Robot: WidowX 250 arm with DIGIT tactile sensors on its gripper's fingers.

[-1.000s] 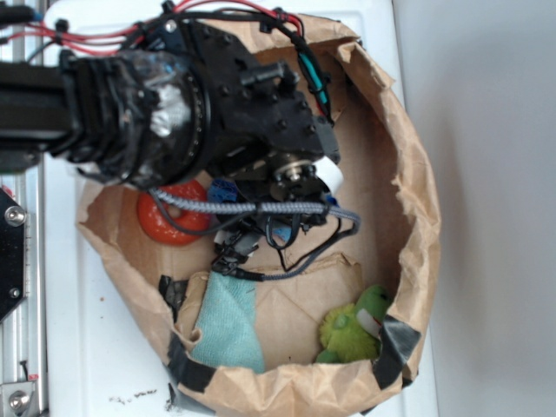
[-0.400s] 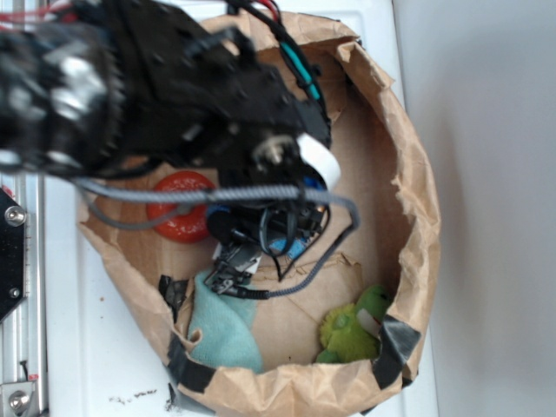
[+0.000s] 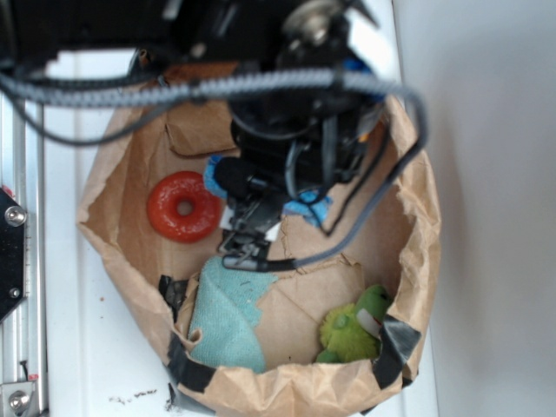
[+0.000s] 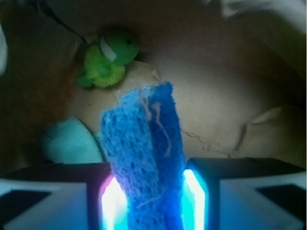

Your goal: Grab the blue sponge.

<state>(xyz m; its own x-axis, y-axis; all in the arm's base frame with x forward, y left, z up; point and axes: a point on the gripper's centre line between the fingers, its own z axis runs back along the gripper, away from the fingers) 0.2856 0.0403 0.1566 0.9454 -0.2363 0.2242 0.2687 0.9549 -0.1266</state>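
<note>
Because the tool [image 4: 149, 201] is pinching the small flat bright-blue sponge block [image 4: 144, 163] by one end, the sponge sticks out from between the two lit pads, its free end tilted slightly and clear of the brown paper bag floor [image 4: 216, 120]. By this judgement the grab is made. Seen from the exterior view, the black arm [image 3: 287, 113] reaches down into the crumpled bag [image 3: 417, 226]. Lying loose below are a red ring [image 3: 183, 207], a pale teal folded cloth [image 3: 228, 317] and a green plush toy [image 3: 352, 328].
</note>
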